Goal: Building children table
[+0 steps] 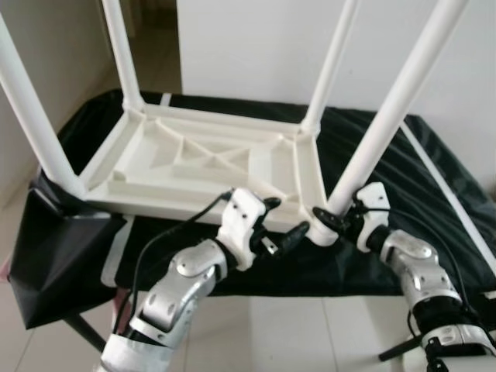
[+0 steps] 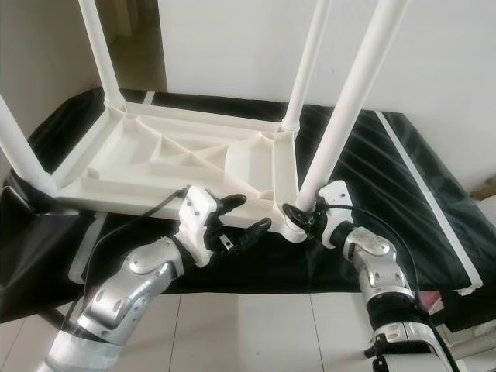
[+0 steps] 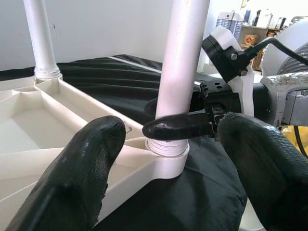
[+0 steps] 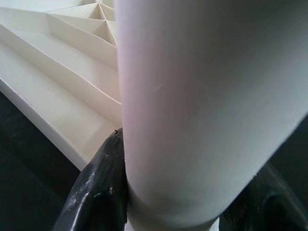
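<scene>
A white children's table point(image 1: 194, 167) lies upside down on a black cloth. All its legs stand upright. My right gripper point(image 1: 335, 221) is shut on the near right leg point(image 1: 395, 108) just above its corner socket point(image 1: 322, 232). In the right wrist view the leg point(image 4: 202, 106) sits between the black fingers point(image 4: 98, 187). My left gripper point(image 1: 285, 218) is open beside that socket, at the table's front edge, holding nothing. The left wrist view looks past its own two fingers point(image 3: 91, 159) at the leg point(image 3: 183, 62) and the right gripper's finger point(image 3: 178, 129) across it.
The black cloth point(image 1: 387, 155) covers a low platform and hangs down at the front left point(image 1: 54, 256). Other legs rise at the far left point(image 1: 120, 50), far right point(image 1: 333, 62) and near left point(image 1: 31, 108). A white wall stands behind; pale floor tiles point(image 1: 271, 333) lie in front.
</scene>
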`<state>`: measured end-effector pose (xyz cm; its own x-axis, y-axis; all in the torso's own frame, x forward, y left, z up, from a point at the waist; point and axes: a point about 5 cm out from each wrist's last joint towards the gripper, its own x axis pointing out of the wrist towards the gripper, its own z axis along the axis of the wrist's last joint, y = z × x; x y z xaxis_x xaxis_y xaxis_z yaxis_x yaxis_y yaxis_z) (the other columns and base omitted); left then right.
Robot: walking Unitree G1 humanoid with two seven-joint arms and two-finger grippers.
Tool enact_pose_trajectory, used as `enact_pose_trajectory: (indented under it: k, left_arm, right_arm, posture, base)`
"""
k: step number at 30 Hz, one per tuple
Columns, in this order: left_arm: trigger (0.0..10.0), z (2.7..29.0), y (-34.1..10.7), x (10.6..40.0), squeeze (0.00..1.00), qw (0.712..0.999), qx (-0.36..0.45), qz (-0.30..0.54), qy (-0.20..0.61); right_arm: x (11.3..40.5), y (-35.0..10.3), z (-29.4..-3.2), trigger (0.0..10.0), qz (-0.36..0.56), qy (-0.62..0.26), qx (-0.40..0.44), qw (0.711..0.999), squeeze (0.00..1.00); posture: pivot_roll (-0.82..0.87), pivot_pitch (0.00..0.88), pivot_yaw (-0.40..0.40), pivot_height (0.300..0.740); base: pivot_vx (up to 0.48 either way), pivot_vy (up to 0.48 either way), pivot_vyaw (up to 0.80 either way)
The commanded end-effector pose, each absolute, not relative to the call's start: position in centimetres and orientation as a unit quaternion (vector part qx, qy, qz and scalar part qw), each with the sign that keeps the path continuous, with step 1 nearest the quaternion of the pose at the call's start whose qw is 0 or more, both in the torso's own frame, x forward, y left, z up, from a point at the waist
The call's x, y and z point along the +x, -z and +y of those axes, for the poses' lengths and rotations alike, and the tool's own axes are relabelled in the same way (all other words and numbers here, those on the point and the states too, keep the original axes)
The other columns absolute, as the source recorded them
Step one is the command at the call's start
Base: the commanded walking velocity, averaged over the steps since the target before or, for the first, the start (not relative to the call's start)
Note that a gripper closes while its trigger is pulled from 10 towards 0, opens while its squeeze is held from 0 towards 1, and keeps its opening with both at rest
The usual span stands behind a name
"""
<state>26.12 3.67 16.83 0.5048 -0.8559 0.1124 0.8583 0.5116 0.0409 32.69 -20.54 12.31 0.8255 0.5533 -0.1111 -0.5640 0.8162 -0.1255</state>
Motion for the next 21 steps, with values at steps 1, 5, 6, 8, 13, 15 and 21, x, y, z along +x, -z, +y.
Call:
enact_pose_trajectory:
  k: [1,5,6,8,13,15,21]
  left_arm:
    - [10.0,3.5,-16.8,26.0,0.0,0.859,-0.006,-0.061,0.508]
    - [10.0,3.5,-16.8,26.0,0.0,0.859,-0.007,-0.061,0.509]
    - [10.0,3.5,-16.8,26.0,0.0,0.858,-0.007,-0.061,0.509]
    - [10.0,3.5,-16.8,25.9,0.0,0.858,-0.007,-0.06,0.51]
    - [10.0,3.5,-16.7,25.8,0.0,0.856,-0.008,-0.058,0.514]
    - [10.0,3.6,-16.8,25.7,0.0,0.856,-0.009,-0.058,0.514]
    - [10.0,3.4,-16.8,25.7,0.0,0.852,-0.013,-0.056,0.521]
  right_arm:
    - [32.7,-11.5,-20.6,10.0,0.053,-0.281,-0.075,0.955,0.0]
    - [32.7,-11.6,-20.7,10.0,0.045,-0.26,-0.063,0.962,0.0]
    - [32.7,-11.6,-20.7,10.0,0.038,-0.239,-0.05,0.969,0.0]
    - [32.7,-11.6,-20.8,10.0,0.034,-0.219,-0.04,0.974,0.0]
    - [32.5,-11.6,-20.3,10.0,0.019,-0.145,-0.007,0.989,0.0]
    - [32.4,-11.8,-20.1,10.0,0.011,-0.135,0.001,0.991,0.0]
    - [31.9,-11.3,-19.4,10.0,0.018,0.006,0.054,0.998,0.0]
  posture:
    - [0.03,0.0,-0.097,0.74]
    - [0.03,0.0,-0.097,0.74]
    - [0.03,0.0,-0.092,0.74]
    - [0.03,0.0,-0.092,0.74]
    - [0.02,0.006,-0.081,0.74]
    - [0.02,0.006,-0.081,0.74]
    - [0.01,0.022,-0.075,0.74]
  base:
    - [0.0,0.0,0.0]
    - [0.0,0.0,0.0]
    - [0.0,0.0,0.0]
    - [0.0,0.0,0.0]
    - [0.0,0.0,0.0]
    - [0.0,0.0,0.0]
    - [0.0,0.0,0.0]
